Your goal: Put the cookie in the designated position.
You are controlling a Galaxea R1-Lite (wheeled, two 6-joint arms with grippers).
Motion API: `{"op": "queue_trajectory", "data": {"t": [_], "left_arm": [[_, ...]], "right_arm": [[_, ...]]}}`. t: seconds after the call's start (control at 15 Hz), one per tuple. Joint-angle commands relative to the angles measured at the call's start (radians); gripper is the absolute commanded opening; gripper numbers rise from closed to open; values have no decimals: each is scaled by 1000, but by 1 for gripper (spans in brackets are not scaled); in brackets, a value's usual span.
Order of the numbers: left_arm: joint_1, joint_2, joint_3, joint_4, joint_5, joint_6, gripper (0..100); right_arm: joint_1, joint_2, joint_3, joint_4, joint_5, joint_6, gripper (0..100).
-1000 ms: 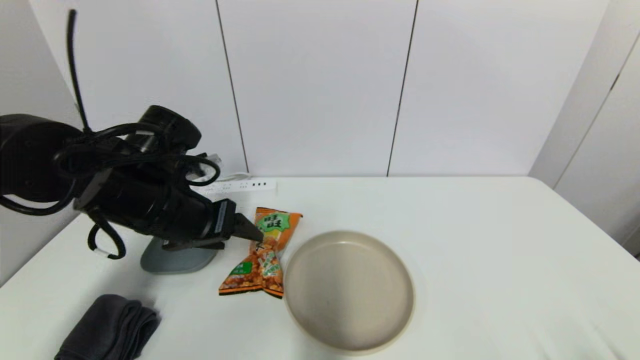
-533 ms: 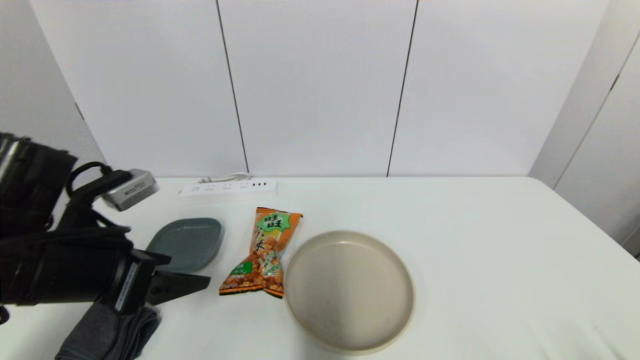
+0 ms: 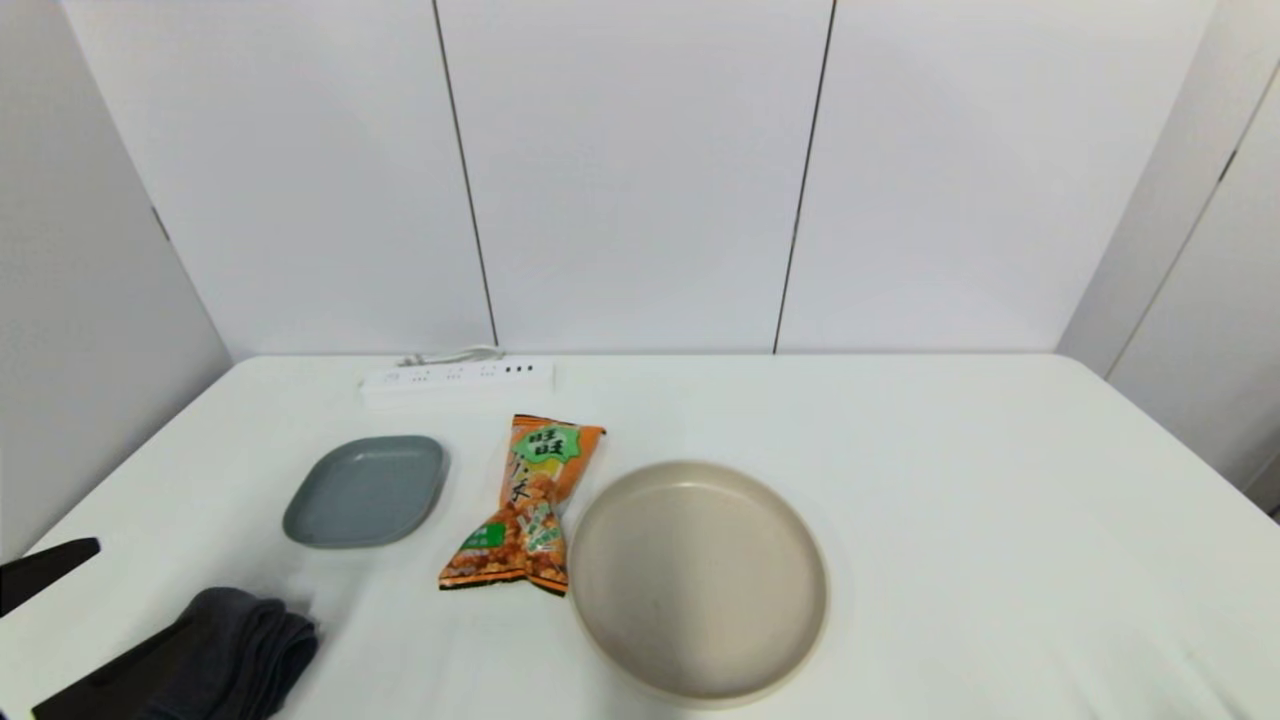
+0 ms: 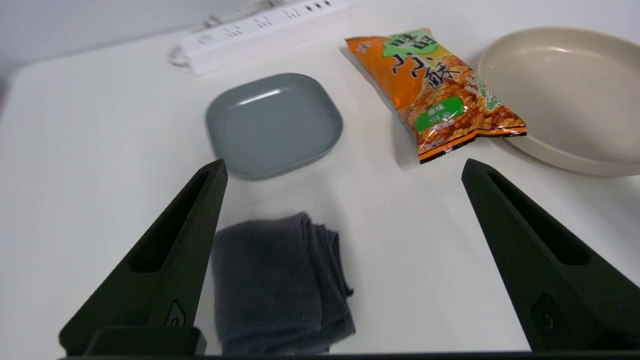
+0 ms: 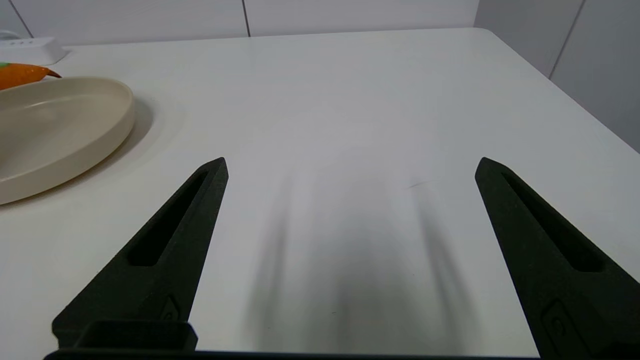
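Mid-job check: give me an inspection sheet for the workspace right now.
Surface: white table, dry.
Job's things: cookie flat between grey dish and beige plate, its lower corner against the plate's rim.
Clutter: dark folded cloth, near-left.
Grippers: left gripper open above the cloth; right gripper open over bare table.
Cables: power strip at the back edge.
Surroundings: white wall panels.

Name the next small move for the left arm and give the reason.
Probably finish drawing back and park. The cookie lies free on white tabletop between the grey dish and the beige plate, and the left gripper, jaws open, holds nothing.
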Motion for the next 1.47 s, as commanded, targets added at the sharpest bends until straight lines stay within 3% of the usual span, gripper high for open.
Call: {"op": "queue_trajectory", "data": {"t": [0.07,0.2,0.4,0.53,1.47], "left_arm": [[48,-357,170,13,0,2,100],[48,-489,247,11,50,2,100],[45,-635,314,56,288,9,100],[46,-638,305,145,215,6,100],[46,-639,313,118,250,-109,100]], "right_arm": [[0,0,2,-1,-1,0,100],[0,0,2,-1,0,0,100],[0,0,2,-1,0,0,100],[0,0,2,-1,-1,0,100],[0,0,2,-1,0,-3,100]]}}
